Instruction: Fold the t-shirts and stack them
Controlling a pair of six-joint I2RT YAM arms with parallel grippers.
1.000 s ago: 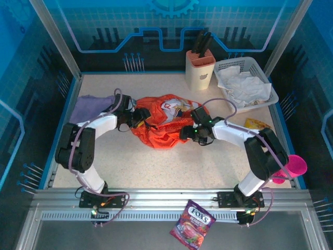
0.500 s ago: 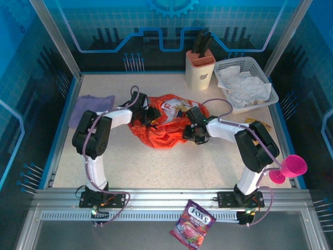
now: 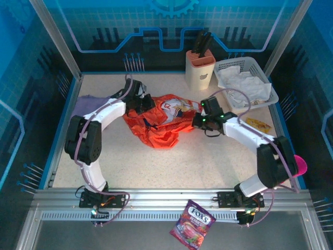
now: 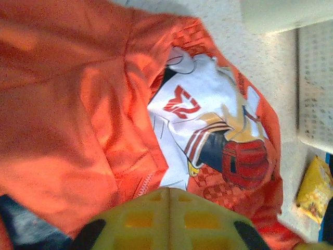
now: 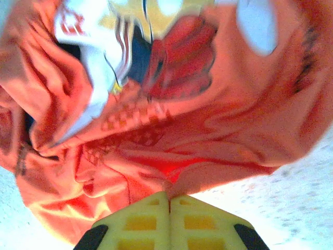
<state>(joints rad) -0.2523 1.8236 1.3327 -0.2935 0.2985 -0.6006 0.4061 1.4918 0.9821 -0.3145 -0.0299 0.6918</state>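
L gripper [image 4: 169, 191] & R gripper [image 5: 169, 194] each clamped on crumpled orange shirt [image 3: 162, 127] at table [image 3: 156, 166] centre; purple shirt [image 3: 85, 108] folded nr left edge; apparently nothing stacked yet.

Left arm: rises from its base at the near edge, elbow bent on the left side, forearm reaching away and inward.
Left gripper [image 3: 139, 102]: jaws pressed together on the left edge of the orange-red t-shirt [image 3: 161, 127].
Right arm: elbow folded far out to the right, forearm stretched low and leftward.
Right gripper [image 3: 201, 121]: jaws closed, pinching the shirt's right edge.
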